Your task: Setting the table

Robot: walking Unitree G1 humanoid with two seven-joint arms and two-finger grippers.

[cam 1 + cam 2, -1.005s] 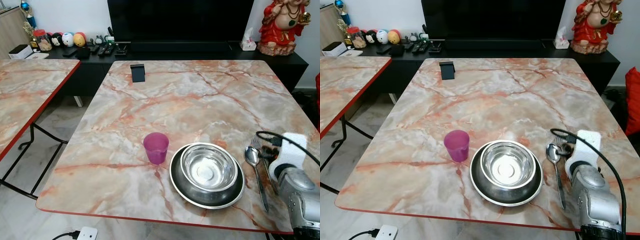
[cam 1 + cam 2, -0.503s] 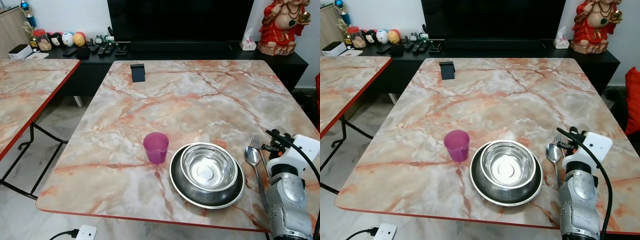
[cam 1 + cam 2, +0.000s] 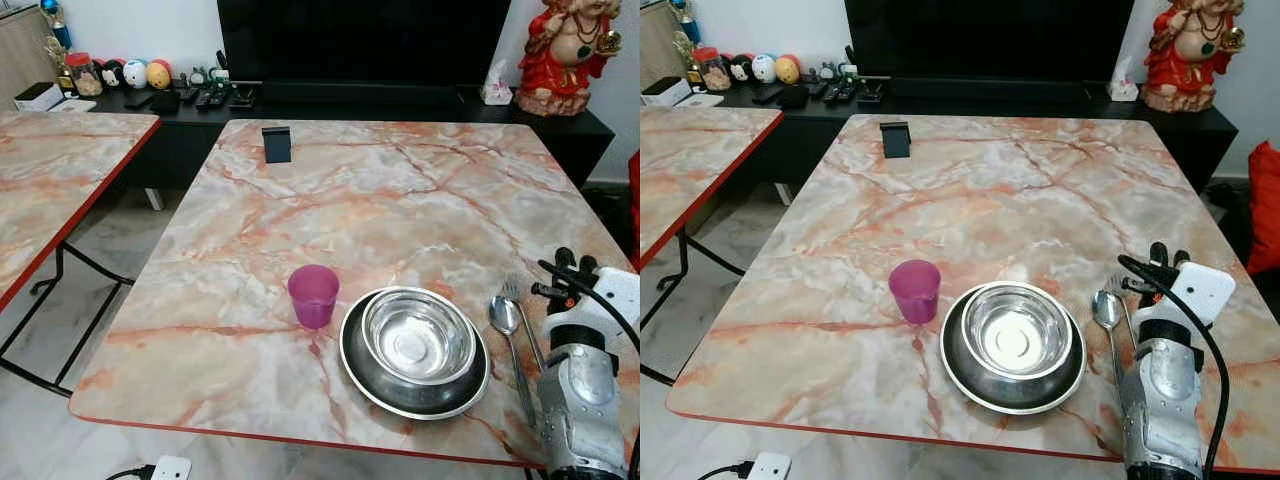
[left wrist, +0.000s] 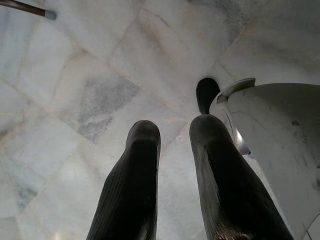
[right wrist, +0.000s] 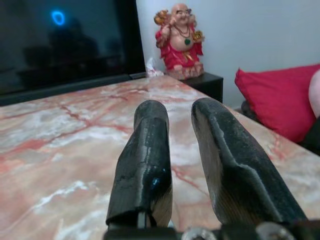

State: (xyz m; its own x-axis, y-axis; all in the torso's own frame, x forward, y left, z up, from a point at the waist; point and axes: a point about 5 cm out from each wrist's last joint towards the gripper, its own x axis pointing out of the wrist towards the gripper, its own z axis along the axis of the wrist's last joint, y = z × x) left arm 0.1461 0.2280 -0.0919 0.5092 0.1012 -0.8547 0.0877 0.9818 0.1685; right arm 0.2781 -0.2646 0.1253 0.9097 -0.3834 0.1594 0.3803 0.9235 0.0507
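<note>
Head cameras: on the marble table (image 3: 380, 190), a steel bowl (image 3: 418, 336) sits nested in a steel plate (image 3: 415, 392), a purple cup (image 3: 313, 295) just to its left, a spoon (image 3: 508, 328) and fork (image 3: 520, 305) lying side by side just to its right. The right gripper (image 3: 1167, 256) is raised beside the cutlery, holding nothing.

Left wrist camera: the left gripper (image 4: 172, 132) hangs idle over tiled floor, its fingers slightly apart and empty.

Right wrist camera: the right gripper's fingers (image 5: 150, 150) stand slightly spread, nothing between them, aimed across the tabletop toward a red figurine (image 5: 179, 42).

The setting looks nearly complete. Any retreat would best go up and outward, away from the fork, so the arm's cable does not drag the cutlery askew.
</note>
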